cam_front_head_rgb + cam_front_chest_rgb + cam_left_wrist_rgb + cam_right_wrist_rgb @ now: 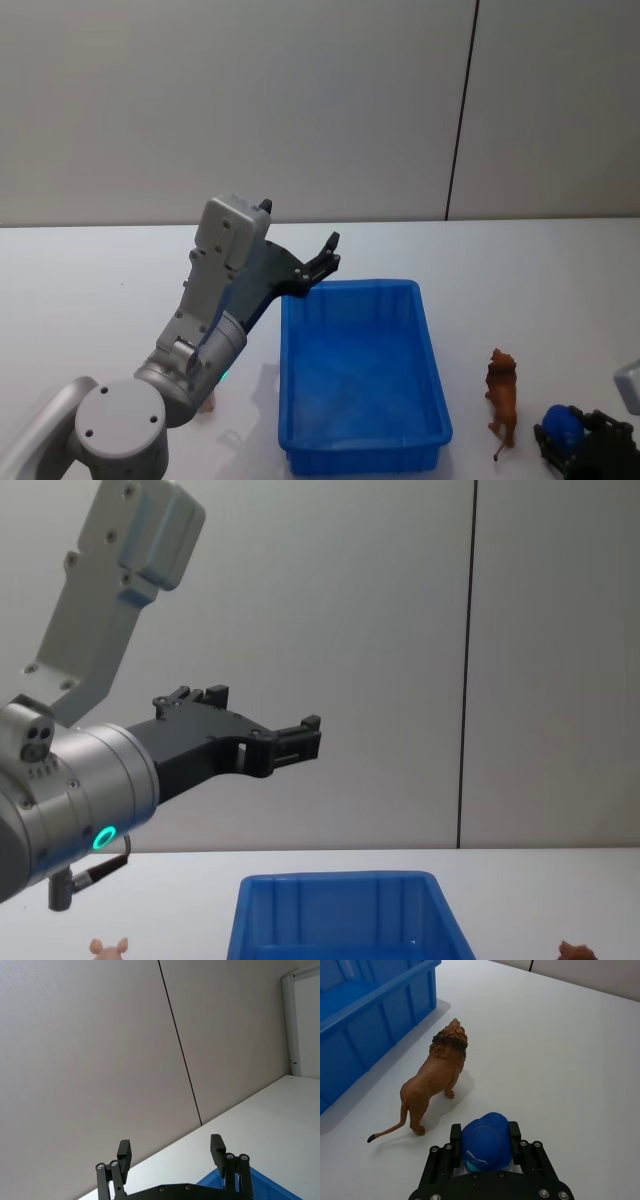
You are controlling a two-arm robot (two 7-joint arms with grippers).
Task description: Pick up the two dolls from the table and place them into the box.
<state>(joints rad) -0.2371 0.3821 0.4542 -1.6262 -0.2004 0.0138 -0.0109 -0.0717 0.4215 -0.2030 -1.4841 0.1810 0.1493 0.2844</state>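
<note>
Your left pincer (325, 260) hung raised over the far left corner of the box (432, 372), its black fingers (124, 1152) spread wide and empty. The left wrist view made that gap plain, while the head view showed them nearly edge-on. Behind them was a pale grey wall (350, 630) with one dark vertical seam.

Well below that pincer and to its left, the pale pink doll (108, 947) lay on the white table (90, 290). The chest view caught its ears. From the head, the grey forearm (205, 340) stood in the way and left you a pale sliver (hardly enough to know it by).

Below the left pincer and to its right sat the box, bright blue plastic, rectangular, with upright ribbed walls and a thick rim.

Further right, the reddish-brown doll (502, 392) stood on its four legs just beside the box's right wall, apart from it. The right wrist view showed you a lion, with a dark shaggy mane and a thin tail tipped black. It stood between the box and your right pincer (590, 440), just ahead of the fingers, tail end nearest them.

That right pincer sat low by the table, closed narrow on a smooth, rounded blue object (486, 1146) with a white mark.
</note>
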